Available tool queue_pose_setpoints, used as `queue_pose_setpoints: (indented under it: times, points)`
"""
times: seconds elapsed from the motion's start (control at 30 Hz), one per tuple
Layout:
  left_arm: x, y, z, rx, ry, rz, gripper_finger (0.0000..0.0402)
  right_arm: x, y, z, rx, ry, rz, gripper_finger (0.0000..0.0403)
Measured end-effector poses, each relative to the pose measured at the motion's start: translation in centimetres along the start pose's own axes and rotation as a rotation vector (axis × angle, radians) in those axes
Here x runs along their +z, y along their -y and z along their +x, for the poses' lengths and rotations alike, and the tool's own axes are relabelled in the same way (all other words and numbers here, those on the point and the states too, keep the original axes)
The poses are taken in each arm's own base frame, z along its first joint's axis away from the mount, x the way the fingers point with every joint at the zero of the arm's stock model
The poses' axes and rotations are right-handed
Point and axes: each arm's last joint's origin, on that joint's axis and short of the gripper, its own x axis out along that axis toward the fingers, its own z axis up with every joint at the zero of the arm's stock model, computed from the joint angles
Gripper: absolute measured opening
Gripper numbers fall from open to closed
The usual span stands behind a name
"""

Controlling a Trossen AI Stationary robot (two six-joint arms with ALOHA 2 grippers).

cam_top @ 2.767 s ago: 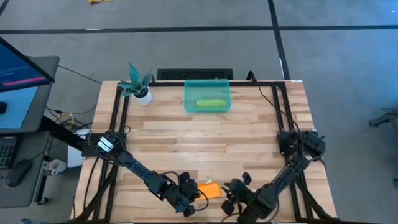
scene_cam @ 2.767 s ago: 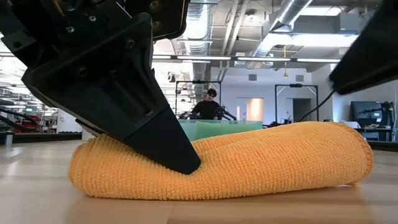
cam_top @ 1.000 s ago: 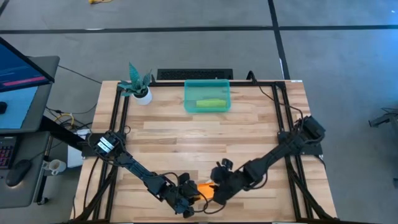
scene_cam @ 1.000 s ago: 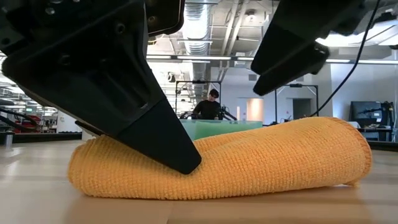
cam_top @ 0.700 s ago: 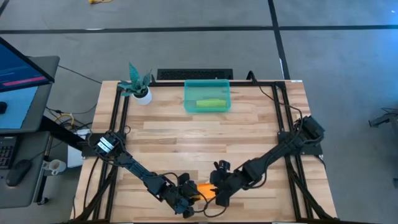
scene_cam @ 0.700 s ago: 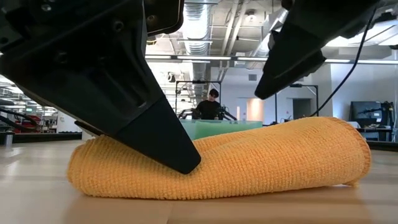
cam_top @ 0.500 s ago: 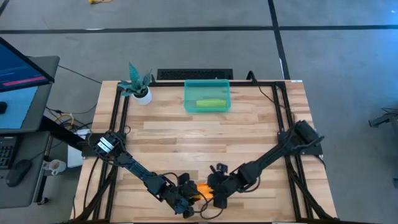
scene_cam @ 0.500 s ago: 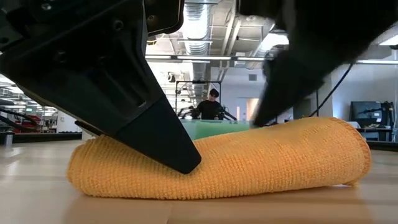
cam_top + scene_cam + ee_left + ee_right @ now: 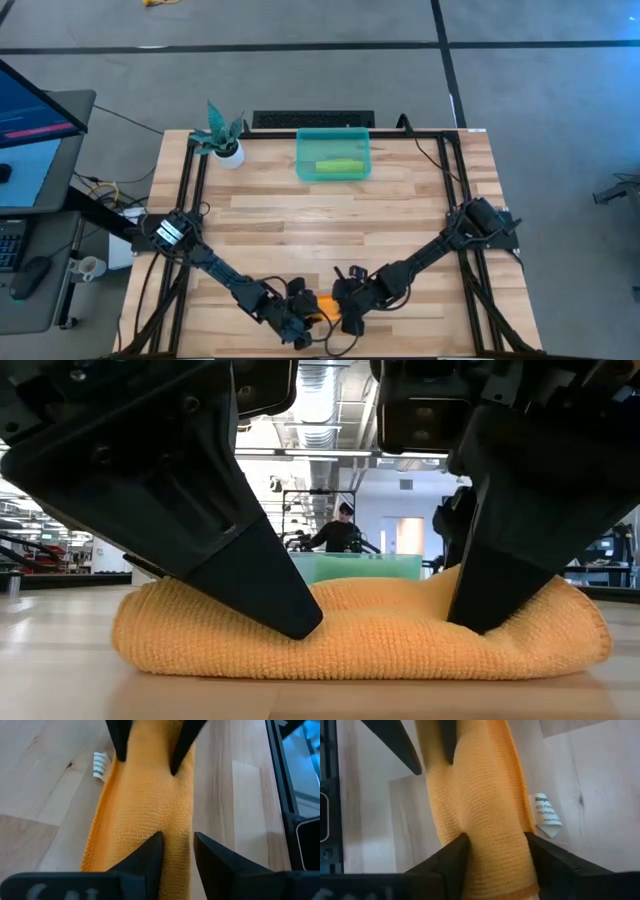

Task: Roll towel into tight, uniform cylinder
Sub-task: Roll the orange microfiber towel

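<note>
The orange towel (image 9: 360, 635) lies as a loose roll on the wood table near its front edge, long axis left to right, with a white label (image 9: 546, 815) sticking out from under it. My left gripper (image 9: 177, 840) stands on the roll's left part. Its fingers are narrowly parted, with a strip of towel between them. My right gripper (image 9: 497, 845) is down over the roll's right part, open wide, one finger on each side of the roll. In the high view both grippers (image 9: 305, 310) (image 9: 345, 305) hide most of the towel (image 9: 326, 303). My left gripper comes slanting down from the table's left. Its fingertips (image 9: 295, 625) press into the top of the roll's left part (image 9: 175, 820), denting it. The strip between the two fingers is narrow. The towel stays flat on the table. My right gripper comes steeply down from the table's right and straddles the roll's right part (image 9: 495, 827) across its length. A fingertip (image 9: 480, 615) sinks into the towel there and dents it. The roll fills the gap between the fingers and rests on the table.
A teal bin (image 9: 333, 154) holding a green object and a small potted plant (image 9: 222, 138) stand at the table's far edge. Bare wood lies between them and the towel. The table's front edge is close behind the grippers. A person (image 9: 338, 530) is in the room beyond.
My right gripper has come down and toward the table's left onto the towel's right part, tipping steeper as it sank. Under it the roll's right end has flattened and bulged outward. The left end has stayed where it was.
</note>
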Motion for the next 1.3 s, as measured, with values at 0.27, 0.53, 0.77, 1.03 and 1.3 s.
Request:
queue_pose_setpoints:
  times: [0.27,0.53,0.77,1.03,1.3]
  points:
    - [0.4,0.3,-1.2,-0.027,-0.020,0.099,0.0106,-0.2,0.0,0.5,0.016,-0.028,-0.001,0.0140]
    - [1.9,0.7,-7.2,0.010,-0.056,0.148,0.0105,-0.2,-0.1,0.5,0.026,-0.026,0.000,0.0070]
    - [3.2,1.0,-12.7,0.039,0.024,0.172,0.0105,-0.1,-0.1,0.5,0.027,-0.022,0.004,0.0069]
    - [2.9,0.3,-12.3,0.091,-0.028,0.199,0.0128,-0.1,-0.1,0.5,0.026,-0.020,0.001,0.0068]
    - [4.8,-2.2,-10.7,0.174,-0.050,0.094,0.0205,-0.2,-0.1,0.5,0.026,-0.017,-0.002,0.0068]
